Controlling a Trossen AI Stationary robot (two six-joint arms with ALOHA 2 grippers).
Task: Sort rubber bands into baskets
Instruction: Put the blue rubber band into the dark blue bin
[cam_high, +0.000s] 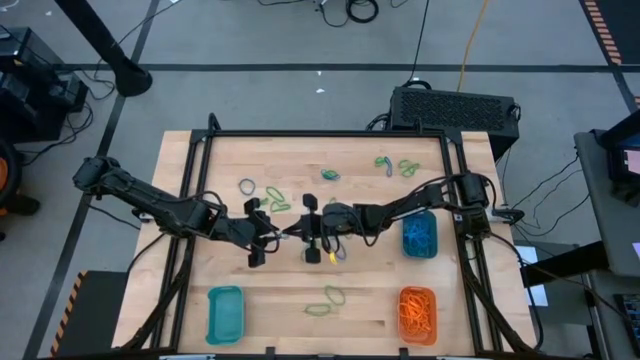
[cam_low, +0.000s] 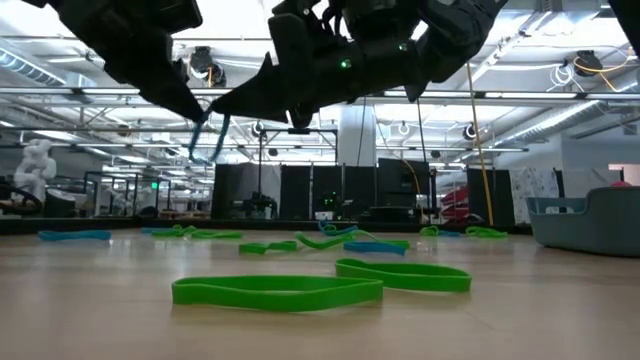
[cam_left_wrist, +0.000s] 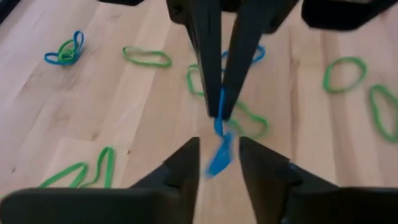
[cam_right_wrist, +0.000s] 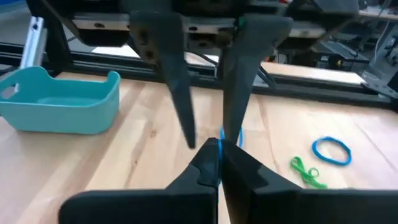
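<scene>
At table centre, your right gripper (cam_right_wrist: 217, 163) pinched the thin blue rubber band (cam_left_wrist: 219, 155); your left gripper (cam_left_wrist: 217, 155) stood released at its 9 o'clock.

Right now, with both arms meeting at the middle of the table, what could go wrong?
1. The blue rubber band hangs from the right end effector, pinched only by the tips; it might slip out.
2. The open left end effector sits very close, so the fingers may collide or snag the band.
</scene>
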